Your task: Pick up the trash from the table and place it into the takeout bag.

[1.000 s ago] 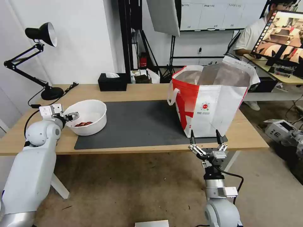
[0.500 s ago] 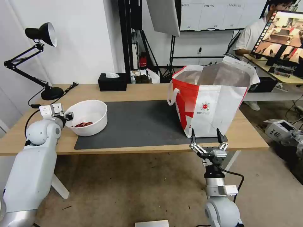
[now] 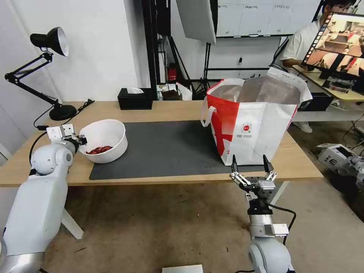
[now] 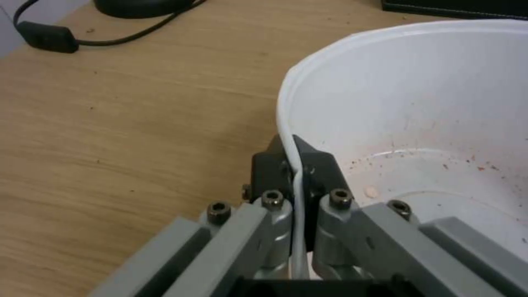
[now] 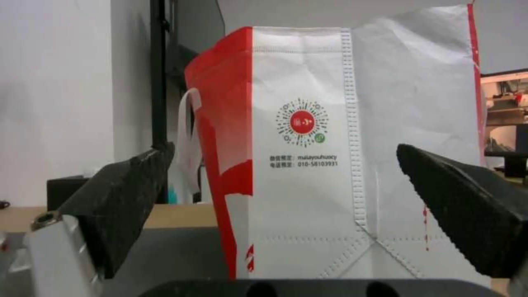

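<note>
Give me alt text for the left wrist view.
The left gripper is shut on the rim of a white plastic bowl, one finger inside and one outside. The bowl sits on the light-wood table.

White walls, brown floor (image 3: 159, 223), black desk lamp (image 3: 49, 41), whiteboard (image 3: 265, 17), side desk with monitor (image 3: 337, 38).

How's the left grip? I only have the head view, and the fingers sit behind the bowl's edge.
Observer: Left wrist view shows the left gripper shut on the white bowl, one finger inside the rim, one outside.
Operator: Contents near the fingers?
Observer: Beside the inner finger just reddish specks on the wall; the red scraps lie further in.
Operator: Right side?
Observer: Right wrist view: right gripper open, facing the takeout bag with its round logo, not touching it.
</note>
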Robot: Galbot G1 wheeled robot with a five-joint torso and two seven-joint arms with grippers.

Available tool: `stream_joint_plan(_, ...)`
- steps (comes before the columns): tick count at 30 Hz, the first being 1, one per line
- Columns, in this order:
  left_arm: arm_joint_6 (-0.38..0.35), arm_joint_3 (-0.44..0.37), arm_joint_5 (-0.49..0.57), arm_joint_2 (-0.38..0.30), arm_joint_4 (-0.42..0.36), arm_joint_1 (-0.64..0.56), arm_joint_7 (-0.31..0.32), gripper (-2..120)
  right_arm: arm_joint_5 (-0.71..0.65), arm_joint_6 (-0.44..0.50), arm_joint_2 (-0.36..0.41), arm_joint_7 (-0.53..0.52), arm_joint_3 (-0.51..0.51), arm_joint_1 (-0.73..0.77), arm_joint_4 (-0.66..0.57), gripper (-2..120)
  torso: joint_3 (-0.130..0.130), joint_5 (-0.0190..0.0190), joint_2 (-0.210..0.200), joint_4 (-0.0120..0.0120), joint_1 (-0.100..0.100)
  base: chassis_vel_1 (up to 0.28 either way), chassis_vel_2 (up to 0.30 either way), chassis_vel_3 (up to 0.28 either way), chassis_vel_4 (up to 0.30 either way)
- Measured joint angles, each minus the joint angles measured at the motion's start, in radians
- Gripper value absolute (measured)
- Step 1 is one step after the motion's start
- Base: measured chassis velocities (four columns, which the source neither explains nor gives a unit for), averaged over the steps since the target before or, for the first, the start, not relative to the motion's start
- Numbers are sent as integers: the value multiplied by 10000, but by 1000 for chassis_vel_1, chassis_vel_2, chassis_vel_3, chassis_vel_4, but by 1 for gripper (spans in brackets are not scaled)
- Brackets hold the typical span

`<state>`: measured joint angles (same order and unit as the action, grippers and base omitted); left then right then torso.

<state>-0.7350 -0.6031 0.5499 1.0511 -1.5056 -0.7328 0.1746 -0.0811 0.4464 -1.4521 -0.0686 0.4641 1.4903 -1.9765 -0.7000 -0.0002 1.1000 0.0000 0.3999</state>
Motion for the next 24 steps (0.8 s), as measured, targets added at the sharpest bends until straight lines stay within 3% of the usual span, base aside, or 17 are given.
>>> stream_joint_plan(13,-9,-97,465,-45,-302,-17,361,0,-11,-3,56,-6,56,36,-69,100,-1,0,-1,1,1,0,0,0,0)
stream_joint_plan(24,-11,-47,2021,-251,-1459,274,1398,0,-16,-3,50,-10,111,75,-122,100,0,2,-1,1,2,0,0,0,0)
